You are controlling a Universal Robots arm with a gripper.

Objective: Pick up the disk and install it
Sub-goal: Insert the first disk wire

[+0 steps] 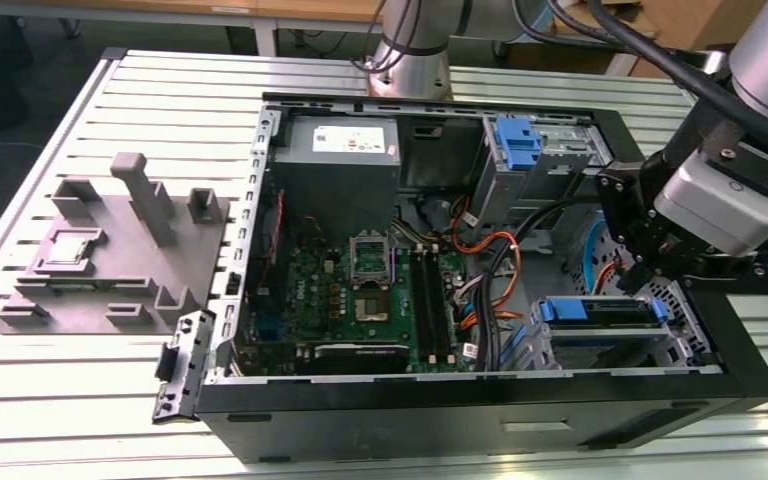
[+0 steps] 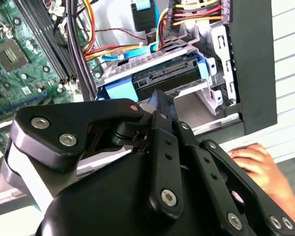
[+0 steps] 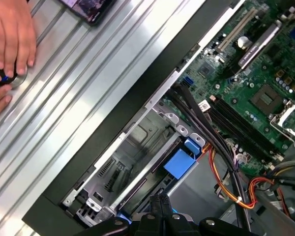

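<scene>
The disk, silver-grey with a blue plastic frame, lies in the metal drive cage at the front corner of the open computer case, on the exterior view's right. In the second wrist view the disk shows its dark connector end and blue frame inside the cage. My gripper hangs just above and behind the disk. In both wrist views its black fingertips are pressed together with nothing between them. The gripper points at the disk's edge, very close to it; I cannot tell whether it touches. A blue tab sticks out of the cage.
The motherboard, a grey power supply box and orange and black cables crowd the case. An upright blue latch piece stands at the back. A grey fixture sits on the slatted table. A person's hand rests beside the case.
</scene>
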